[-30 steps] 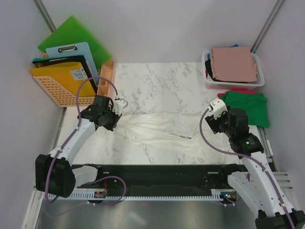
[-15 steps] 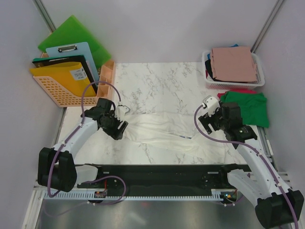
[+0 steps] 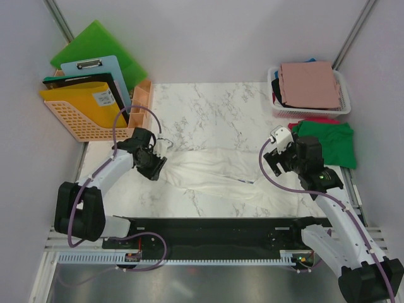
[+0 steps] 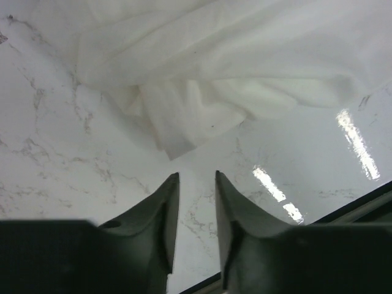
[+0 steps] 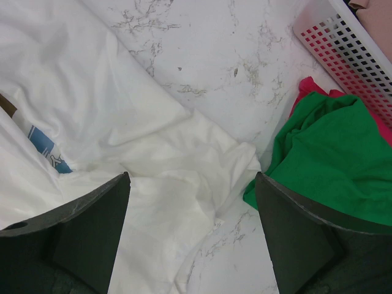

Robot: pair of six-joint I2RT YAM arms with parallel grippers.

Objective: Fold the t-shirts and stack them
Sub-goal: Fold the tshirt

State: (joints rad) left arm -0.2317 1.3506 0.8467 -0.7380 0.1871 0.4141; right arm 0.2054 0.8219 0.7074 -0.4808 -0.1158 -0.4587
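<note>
Cream-white t-shirt (image 3: 214, 173) lies spread and rumpled across the middle of the marble counter (image 3: 208, 107), unfolded, its blue chest print (image 5: 46, 147) partly tucked in a crease. Left end effector (image 4: 195, 177) sits low over the counter at the shirt's left end, fingers slightly parted, gripping nothing; a bunched sleeve edge (image 4: 184, 122) lies just ahead of the tips, not touching. Right end effector (image 5: 191, 177) hovers over the shirt's right end, jaws spread wide, released and empty. Green t-shirt (image 3: 328, 140) lies crumpled at the right edge, just beside the white cloth, with a red one (image 5: 306, 89) showing beneath it. Dusty-pink t-shirt (image 3: 309, 85) rests folded atop the white mesh basket (image 3: 309, 112) at the far right corner.
</note>
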